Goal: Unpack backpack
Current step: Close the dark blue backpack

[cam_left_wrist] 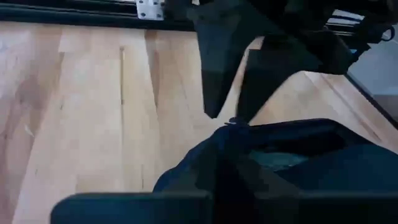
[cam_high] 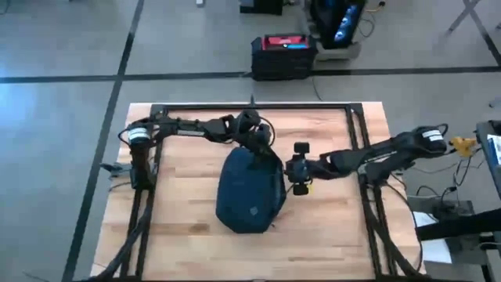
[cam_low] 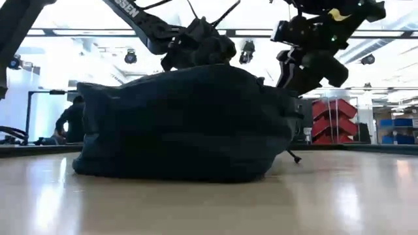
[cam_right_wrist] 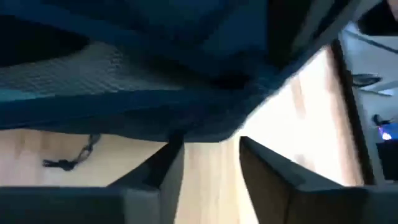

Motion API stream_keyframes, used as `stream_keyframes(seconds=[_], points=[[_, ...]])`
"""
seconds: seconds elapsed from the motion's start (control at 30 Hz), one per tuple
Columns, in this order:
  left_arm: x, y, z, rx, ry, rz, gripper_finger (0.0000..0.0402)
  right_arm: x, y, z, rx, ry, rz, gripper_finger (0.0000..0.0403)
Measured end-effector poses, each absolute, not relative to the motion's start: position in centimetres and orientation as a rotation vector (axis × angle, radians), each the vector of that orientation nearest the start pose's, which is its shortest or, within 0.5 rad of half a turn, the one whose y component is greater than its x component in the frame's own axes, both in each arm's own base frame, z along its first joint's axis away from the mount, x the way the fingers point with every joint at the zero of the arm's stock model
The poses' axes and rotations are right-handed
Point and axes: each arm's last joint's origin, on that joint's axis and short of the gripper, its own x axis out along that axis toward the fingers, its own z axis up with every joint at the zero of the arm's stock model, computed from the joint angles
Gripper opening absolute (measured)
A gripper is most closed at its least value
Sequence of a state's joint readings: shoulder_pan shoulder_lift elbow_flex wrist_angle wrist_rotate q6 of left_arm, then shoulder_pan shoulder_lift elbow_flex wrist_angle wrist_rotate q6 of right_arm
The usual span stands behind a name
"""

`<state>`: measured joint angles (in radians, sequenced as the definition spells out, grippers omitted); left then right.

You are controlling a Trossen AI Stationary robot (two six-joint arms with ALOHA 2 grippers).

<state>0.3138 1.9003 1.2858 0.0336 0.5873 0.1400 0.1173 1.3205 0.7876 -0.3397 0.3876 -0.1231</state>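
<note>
From above, the backpack (cam_high: 250,194) lay near the middle of the wooden tabletop (cam_high: 188,219), its dark navy fabric rounded and a small light patch showing toward its near end. The left pincer (cam_high: 257,143) was down at the bag's far edge, and the right pincer (cam_high: 296,174) stood just beside the bag's right flank. A dark case with a red top (cam_high: 283,55) sat on the floor beyond the tabletop.

At table height, the backpack (cam_low: 186,124) filled the middle of the picture, slumped on the tabletop (cam_low: 209,202). The left pincer (cam_low: 199,51) was at the top of the bag, the right pincer (cam_low: 307,68) at its upper right corner. A person (cam_low: 70,121) showed far behind, and red racks (cam_low: 333,116) stood at the right.

The left wrist view showed its fingers (cam_left_wrist: 219,74) pressed together on a fold of the backpack (cam_left_wrist: 298,162) — the fabric drawn up to a point between them.

In the right wrist view the fingers (cam_right_wrist: 163,168) stood spread with bare wood between them, just below the edge of the backpack (cam_right_wrist: 155,93); a small dark cord (cam_right_wrist: 71,155) lay on the tabletop.
</note>
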Motion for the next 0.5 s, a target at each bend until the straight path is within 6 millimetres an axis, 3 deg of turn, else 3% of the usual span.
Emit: stream_keyframes(seconds=[0.2, 0.5], points=[[40.15, 11.34, 21.07, -0.117, 0.504, -0.301, 0.0000, 25.77, 2.01, 21.49, -0.272, 0.845, -0.168, 0.0176], [40.23, 11.10, 21.09, -0.114, 0.502, -0.307, 0.0000, 26.34, 1.32, 21.10, -0.227, 0.836, -0.214, 0.0140]])
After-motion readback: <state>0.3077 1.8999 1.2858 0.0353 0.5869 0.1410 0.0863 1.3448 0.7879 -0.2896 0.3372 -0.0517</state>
